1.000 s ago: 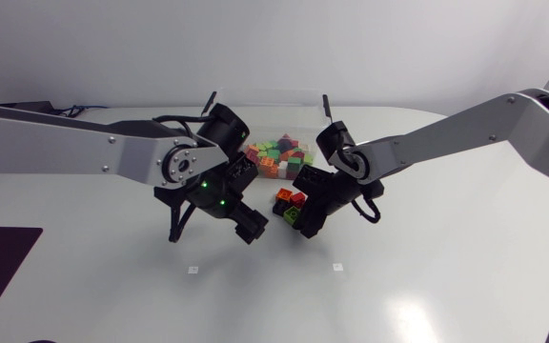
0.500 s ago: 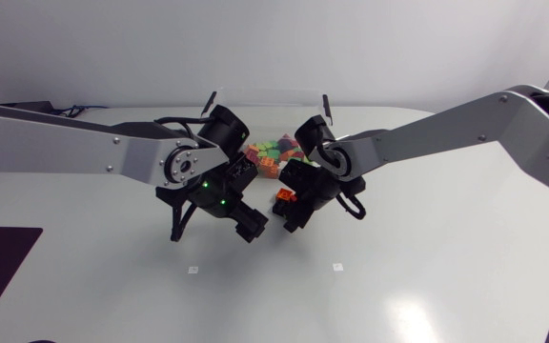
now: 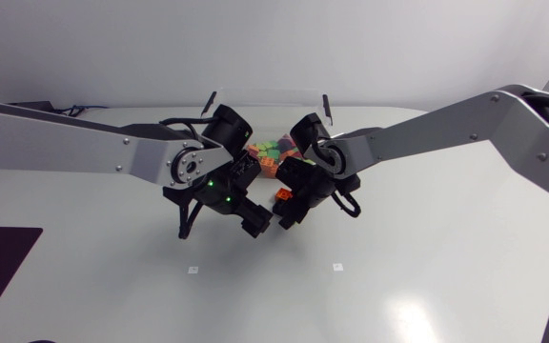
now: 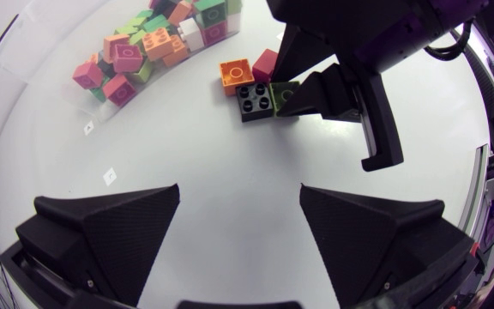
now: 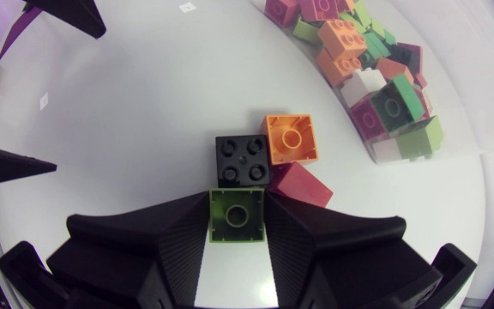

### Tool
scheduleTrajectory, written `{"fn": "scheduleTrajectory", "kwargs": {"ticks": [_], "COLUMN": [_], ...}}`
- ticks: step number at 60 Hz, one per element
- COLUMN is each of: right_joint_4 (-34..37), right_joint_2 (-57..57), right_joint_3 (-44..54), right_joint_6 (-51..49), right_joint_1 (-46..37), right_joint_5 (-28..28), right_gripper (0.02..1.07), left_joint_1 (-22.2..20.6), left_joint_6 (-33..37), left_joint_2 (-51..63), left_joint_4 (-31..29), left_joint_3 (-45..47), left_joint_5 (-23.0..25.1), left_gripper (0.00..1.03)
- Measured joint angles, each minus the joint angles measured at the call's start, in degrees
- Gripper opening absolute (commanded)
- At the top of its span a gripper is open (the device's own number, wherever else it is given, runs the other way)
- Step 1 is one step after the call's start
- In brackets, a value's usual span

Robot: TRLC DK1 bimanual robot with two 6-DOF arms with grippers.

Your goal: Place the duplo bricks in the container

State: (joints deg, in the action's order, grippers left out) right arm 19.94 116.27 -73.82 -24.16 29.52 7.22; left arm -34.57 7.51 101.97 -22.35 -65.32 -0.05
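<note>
Lying on the table ahead of my right gripper (image 5: 236, 204) are a black brick (image 5: 243, 160), an orange brick (image 5: 291, 138) and a red brick (image 5: 300, 184). That gripper is shut on a lime green brick (image 5: 236, 215) right beside the black one. The left wrist view shows the same cluster: black brick (image 4: 256, 100), orange brick (image 4: 237, 74), green brick (image 4: 286, 96) in the right gripper (image 4: 311, 94). My left gripper (image 4: 240, 215) is open and empty, short of the cluster. From above, the left gripper (image 3: 254, 222) and the right gripper (image 3: 287, 211) face each other.
The clear container (image 3: 265, 95) stands just behind the grippers, holding several coloured bricks (image 5: 376, 86). Its wall runs close beside the orange brick. Bare white tabletop (image 3: 351, 286) spreads in front and to both sides.
My right gripper moved left onto the cluster and shut on the lime green brick. The left arm shifted slightly right, staying open.
</note>
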Motion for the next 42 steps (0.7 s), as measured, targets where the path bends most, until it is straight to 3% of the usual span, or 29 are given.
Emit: {"fn": "scheduleTrajectory", "kwargs": {"ticks": [17,42], "right_joint_4": [0.70,1.36], "right_joint_2": [-4.50,-23.45], "right_joint_3": [5.77,21.16], "right_joint_6": [0.00,0.00], "right_joint_1": [-1.18,-6.78], "right_joint_5": [0.46,5.49], "right_gripper": [0.33,0.33], "left_joint_1": [-0.24,-1.60], "left_joint_6": [-0.44,-3.02], "left_joint_2": [2.89,14.64], "left_joint_4": [0.02,-2.23], "left_joint_3": [-3.08,-15.50], "left_joint_5": [0.04,2.16], "left_gripper": [0.98,0.95]}}
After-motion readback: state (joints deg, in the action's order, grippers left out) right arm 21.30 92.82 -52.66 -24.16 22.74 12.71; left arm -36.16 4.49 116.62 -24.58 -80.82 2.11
